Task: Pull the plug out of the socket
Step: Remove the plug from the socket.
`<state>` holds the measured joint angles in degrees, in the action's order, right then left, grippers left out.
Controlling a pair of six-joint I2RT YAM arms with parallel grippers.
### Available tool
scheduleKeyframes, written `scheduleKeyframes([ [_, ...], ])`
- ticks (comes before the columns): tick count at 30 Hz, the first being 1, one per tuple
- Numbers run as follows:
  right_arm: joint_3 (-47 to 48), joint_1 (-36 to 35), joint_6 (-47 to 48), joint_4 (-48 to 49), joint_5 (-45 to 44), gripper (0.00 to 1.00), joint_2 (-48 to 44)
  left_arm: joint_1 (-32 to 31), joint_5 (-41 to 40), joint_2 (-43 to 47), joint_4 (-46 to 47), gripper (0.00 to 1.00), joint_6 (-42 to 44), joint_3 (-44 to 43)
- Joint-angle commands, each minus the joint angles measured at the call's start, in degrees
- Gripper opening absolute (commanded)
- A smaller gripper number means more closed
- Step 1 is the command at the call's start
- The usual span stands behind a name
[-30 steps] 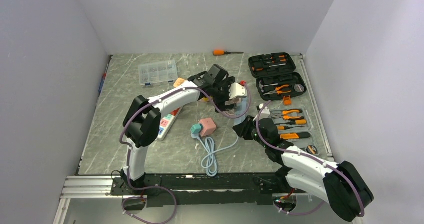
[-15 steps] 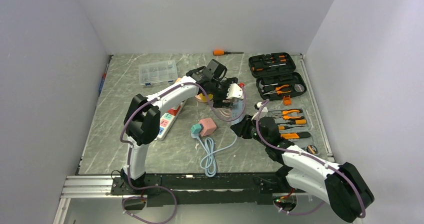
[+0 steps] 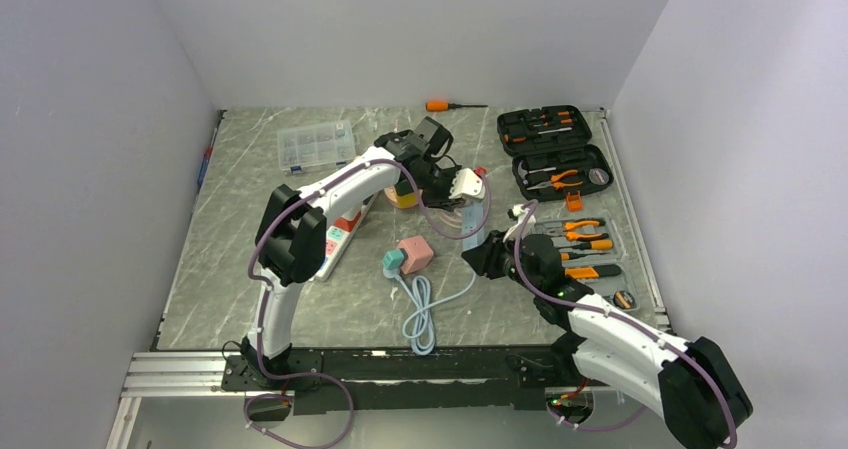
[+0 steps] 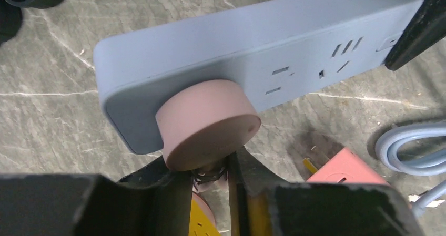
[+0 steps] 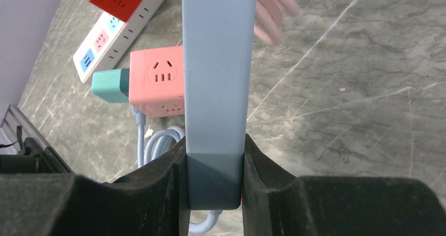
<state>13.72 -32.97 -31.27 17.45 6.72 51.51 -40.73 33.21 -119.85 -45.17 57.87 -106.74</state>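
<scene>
A round pink plug [image 4: 208, 120] sits pushed into the end of a blue-grey socket strip [image 4: 252, 52]. My left gripper [image 4: 209, 167] has its jaws pinched on the plug's narrow neck just behind the round head. From above, that gripper [image 3: 462, 187] is at the strip's far end [image 3: 478, 214]. My right gripper [image 5: 214, 173] is shut on the strip's near end [image 5: 215, 78], which stands on edge between the pads. The plug's pink cord [image 5: 271, 7] loops away past the strip.
A pink cube socket [image 3: 414, 254] with a teal plug [image 3: 392, 260] and coiled blue cable lies left of the right gripper. A white power strip [image 3: 335, 244], a yellow object [image 3: 402, 197], a clear organiser box [image 3: 316, 146], an open tool case [image 3: 555, 149] and a pliers tray [image 3: 585, 249] surround the work area.
My left gripper's jaws have closed from wide open onto the plug's neck, and that wrist has shifted slightly left. The right gripper has kept its hold on the strip.
</scene>
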Motion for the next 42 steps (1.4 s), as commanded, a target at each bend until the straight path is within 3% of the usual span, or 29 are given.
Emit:
scheduleKeyframes([
  [1,3.67,-0.31,3.67,5.83,-1.57,0.0,-3.33,0.1,0.97,0.45,-1.56,0.18,1.98,-2.42],
  [6,2.78,-0.31,4.03,5.67,-3.61,0.02,-2.36,-0.04,1.17,-1.25,-4.24,0.0,0.92,-6.34],
  [9,2.31,-0.28,3.49,6.56,-4.48,0.34,-0.58,0.08,1.59,-1.35,-4.55,0.0,0.84,-6.93],
  [11,2.12,-0.15,2.93,8.07,-4.96,0.49,0.77,0.08,1.86,-0.74,-4.41,0.0,1.08,-6.31],
  [14,2.54,0.89,1.39,11.31,-4.98,0.59,2.95,-0.01,1.67,-0.55,-5.23,0.0,1.46,-6.14],
  [17,3.58,3.47,-0.01,14.6,-1.91,0.61,5.66,0.07,1.45,-1.0,-6.8,0.0,1.69,-6.79],
  [23,7.09,6.04,-0.1,18.49,3.32,0.57,11.6,0.01,1.62,0.15,-6.01,0.0,2.49,-4.98],
  [30,11.98,6.17,0.25,18.68,8.59,0.38,17.96,-0.03,0.67,0.23,-4.36,0.0,1.59,-3.64],
  [37,9.72,6.17,0.1,16.32,4.37,0.0,16.74,-0.03,0.99,1.37,-3.22,0.0,1.4,-1.37],
  [42,9.27,8.46,-1.16,13.92,-0.98,0.0,17.59,0.0,0.63,2.08,-4.08,0.0,2.36,-1.22],
])
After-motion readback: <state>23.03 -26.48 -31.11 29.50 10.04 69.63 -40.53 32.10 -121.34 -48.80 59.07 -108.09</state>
